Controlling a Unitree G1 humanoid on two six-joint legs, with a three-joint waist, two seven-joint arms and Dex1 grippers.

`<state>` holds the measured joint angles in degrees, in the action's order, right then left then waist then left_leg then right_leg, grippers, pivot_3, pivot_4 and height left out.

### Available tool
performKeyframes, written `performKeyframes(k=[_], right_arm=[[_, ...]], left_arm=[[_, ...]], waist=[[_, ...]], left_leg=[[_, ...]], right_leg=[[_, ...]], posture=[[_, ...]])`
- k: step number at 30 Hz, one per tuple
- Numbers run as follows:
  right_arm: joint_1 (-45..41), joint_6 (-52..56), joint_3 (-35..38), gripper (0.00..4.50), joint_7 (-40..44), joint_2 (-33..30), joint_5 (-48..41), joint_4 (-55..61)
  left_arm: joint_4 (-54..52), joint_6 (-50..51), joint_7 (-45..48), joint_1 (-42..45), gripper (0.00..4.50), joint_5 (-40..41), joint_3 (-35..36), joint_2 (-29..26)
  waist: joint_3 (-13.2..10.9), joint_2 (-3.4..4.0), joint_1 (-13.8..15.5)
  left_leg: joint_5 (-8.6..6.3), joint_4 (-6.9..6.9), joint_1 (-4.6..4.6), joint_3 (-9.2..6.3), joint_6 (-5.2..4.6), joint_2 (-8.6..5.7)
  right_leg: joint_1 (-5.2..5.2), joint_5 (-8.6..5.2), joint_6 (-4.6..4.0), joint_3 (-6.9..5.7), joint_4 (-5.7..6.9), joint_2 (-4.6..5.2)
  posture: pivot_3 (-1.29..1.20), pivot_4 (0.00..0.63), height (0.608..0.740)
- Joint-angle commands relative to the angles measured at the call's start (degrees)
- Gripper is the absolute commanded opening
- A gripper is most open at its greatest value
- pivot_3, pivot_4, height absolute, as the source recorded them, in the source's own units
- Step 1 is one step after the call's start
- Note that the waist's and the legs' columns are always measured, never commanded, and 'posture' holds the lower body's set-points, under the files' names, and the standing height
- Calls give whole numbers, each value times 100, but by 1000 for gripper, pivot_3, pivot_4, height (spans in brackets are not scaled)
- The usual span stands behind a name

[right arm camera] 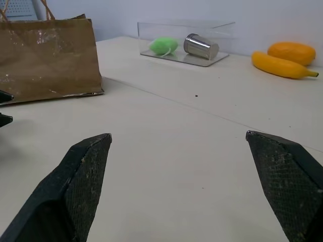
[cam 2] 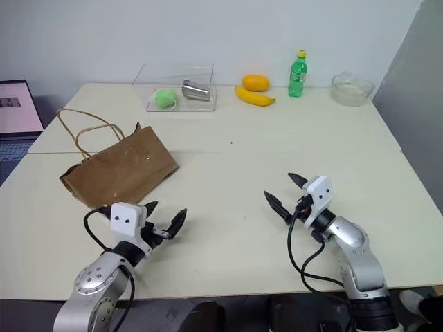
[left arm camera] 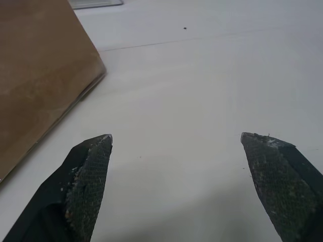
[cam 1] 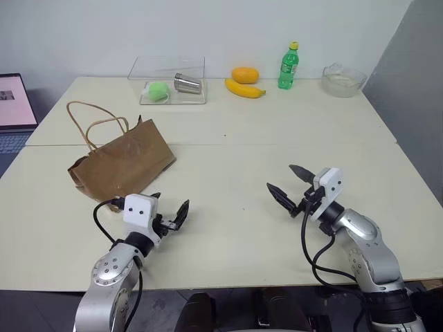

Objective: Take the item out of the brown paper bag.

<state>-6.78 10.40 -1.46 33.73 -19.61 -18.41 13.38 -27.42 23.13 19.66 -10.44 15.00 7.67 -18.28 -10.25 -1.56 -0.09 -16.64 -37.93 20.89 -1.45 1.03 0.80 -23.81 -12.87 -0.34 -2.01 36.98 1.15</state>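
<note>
Near edge of the pale table point(cam 1: 228, 228): left gripper point(cam 1: 170, 209) low over the surface at near left, jaws spread wide, nothing between them. In the left wrist view its two black fingertips point(left arm camera: 91, 166) stand well apart with bare tabletop in the gap.

Right gripper point(cam 1: 289, 184) at near right, pointing toward the left and far side, jaws also spread wide and holding nothing. Right wrist view: fingertips point(right arm camera: 88, 166) far apart, bare table between.

Brown paper bag point(cam 1: 124, 160) lies on its side at left, just beyond the left gripper and a little to its left; its near corner is close to that gripper's left finger, contact cannot be told. Tan string handles point(cam 1: 93, 121) loop out from its far-left end, so the mouth faces away from both grippers. The bag is well apart from the right gripper, which points across open table toward it. The item cannot be seen; nothing red shows at the bag or on the table.

Far side, left to right: clear plastic tray point(cam 1: 169, 69) holding a green ball point(cam 1: 158, 90) and a steel cup point(cam 1: 187, 84) on its side; banana point(cam 1: 243, 88) with an orange fruit point(cam 1: 245, 74) just behind it; green soda bottle point(cam 1: 288, 66) upright; clear bowl point(cam 1: 343, 79). A laptop screen point(cam 1: 15, 100) at the far left edge.
</note>
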Motion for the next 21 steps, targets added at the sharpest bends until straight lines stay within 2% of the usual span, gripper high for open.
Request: performKeyframes(k=[1,11,16,21], right_arm=[[10,-142,4,4500,19,2,4,293],[7,-157,-11,4500,46,-18,67,265],[-78,-89,-1,4500,22,-66,146,233],[-459,243,55,4500,228,-149,-212,421]], left_arm=[[-207,-113,36,77,4291,-2,1,-71],[-229,-98,-97,81,4291,-171,-54,-104],[-232,52,-536,206,4291,-488,-35,-20],[-370,-113,-973,209,4291,-728,70,175]], waist=[[0,0,0],[0,0,0],[0,0,1],[0,0,0]], left_leg=[[0,0,0,0,0,0],[0,0,0,-1,0,0],[0,0,0,-1,0,0],[0,0,0,0,0,0]], right_leg=[[0,0,0,0,0,0],[0,0,0,0,0,0],[0,0,0,0,0,0],[0,0,1,1,0,0]], posture=[[0,150,740],[0,150,740],[0,150,740],[0,150,740]])
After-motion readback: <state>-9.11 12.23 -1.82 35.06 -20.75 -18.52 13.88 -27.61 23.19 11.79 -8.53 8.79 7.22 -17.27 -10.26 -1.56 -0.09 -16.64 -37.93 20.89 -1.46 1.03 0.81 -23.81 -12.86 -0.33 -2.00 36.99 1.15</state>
